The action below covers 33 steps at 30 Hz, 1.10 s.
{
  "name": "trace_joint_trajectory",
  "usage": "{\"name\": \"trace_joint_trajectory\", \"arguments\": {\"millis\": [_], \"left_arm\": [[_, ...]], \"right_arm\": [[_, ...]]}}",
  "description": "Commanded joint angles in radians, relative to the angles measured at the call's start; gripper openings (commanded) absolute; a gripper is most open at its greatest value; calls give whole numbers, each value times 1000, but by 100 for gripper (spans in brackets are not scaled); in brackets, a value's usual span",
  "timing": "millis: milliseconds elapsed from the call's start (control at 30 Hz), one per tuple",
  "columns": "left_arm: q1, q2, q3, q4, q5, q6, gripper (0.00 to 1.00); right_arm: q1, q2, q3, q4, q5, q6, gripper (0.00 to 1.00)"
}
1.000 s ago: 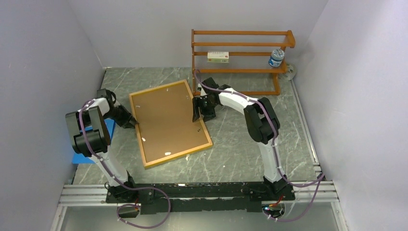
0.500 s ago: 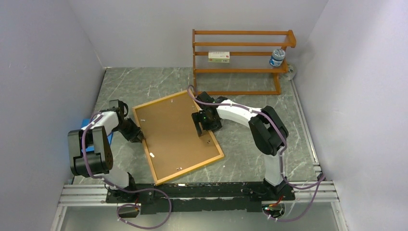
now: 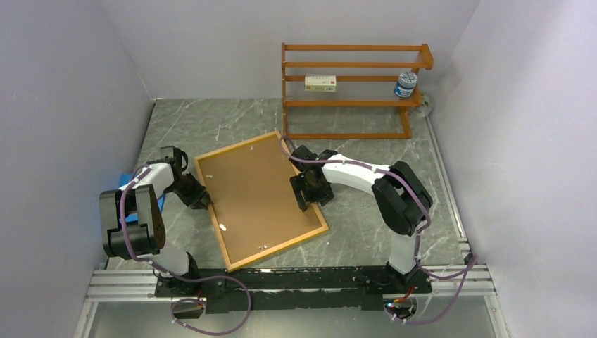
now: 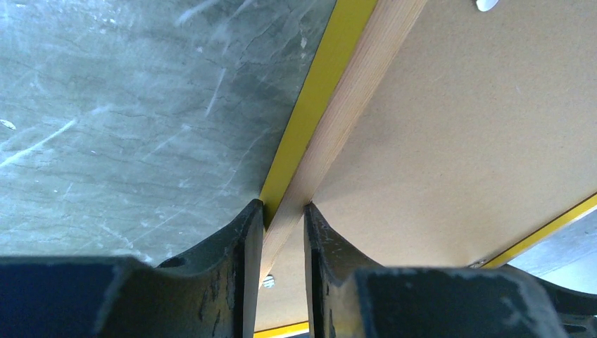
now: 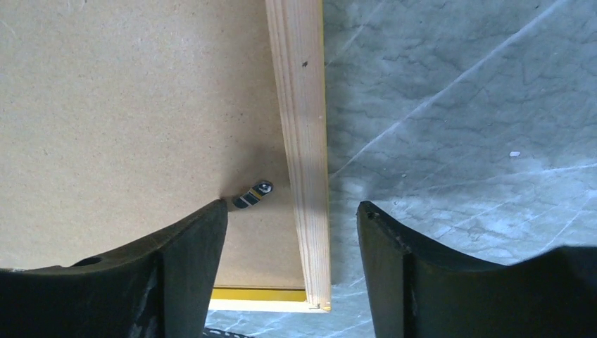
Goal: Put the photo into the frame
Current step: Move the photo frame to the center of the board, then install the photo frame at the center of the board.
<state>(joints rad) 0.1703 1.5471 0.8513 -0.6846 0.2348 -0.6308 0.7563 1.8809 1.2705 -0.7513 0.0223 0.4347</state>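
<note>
Thin rectangular yellow-and-wood picture frame (image 4: pixel 350 95) lies flat on the grey marbled desk (image 3: pixel 352 225), back side up, spanning the gap between the two claws. A brown rectangular fibreboard backing (image 3: pixel 257 197) fills its opening.

Left claw (image 4: pixel 284 211): narrow, pinched on the frame's rail, one finger on the yellow outer face and one on the inner wood side.

Right claw (image 5: pixel 292 211): wide, straddling the opposite rail. One finger is over the backing and the other over bare desk; neither grips the rail. A small metal turn clip (image 5: pixel 252 194) sits on the backing just ahead of the inboard finger.

Flat blue sheet (image 3: pixel 127 179) lies on the desk on the outer side of the left claw, partly hidden by the arm. Orange-brown wooden shelf rack (image 3: pixel 352 91) stands beyond the right claw, well apart, against the far wall.
</note>
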Motion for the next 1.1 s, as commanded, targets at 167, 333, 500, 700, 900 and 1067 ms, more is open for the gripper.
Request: {"name": "trace_joint_trajectory", "arguments": {"millis": [167, 333, 500, 700, 900, 1067], "left_arm": [[-6, -38, 4, 40, 29, -19, 29], [-6, -35, -6, 52, 43, -20, 28], [-6, -32, -14, 62, 55, -23, 28], [-6, -36, -10, 55, 51, -20, 28], [-6, -36, -10, 53, 53, -19, 28], [-6, -30, -9, 54, 57, -18, 28]], "right_arm": [[2, -32, -13, -2, 130, 43, 58], [2, -61, -29, 1, 159, 45, 49], [2, -59, -20, 10, 177, 58, 42], [10, -78, 0, 24, 150, 52, 55], [11, -112, -9, 39, 82, 64, 70], [21, -55, 12, 25, 91, 77, 71]]}}
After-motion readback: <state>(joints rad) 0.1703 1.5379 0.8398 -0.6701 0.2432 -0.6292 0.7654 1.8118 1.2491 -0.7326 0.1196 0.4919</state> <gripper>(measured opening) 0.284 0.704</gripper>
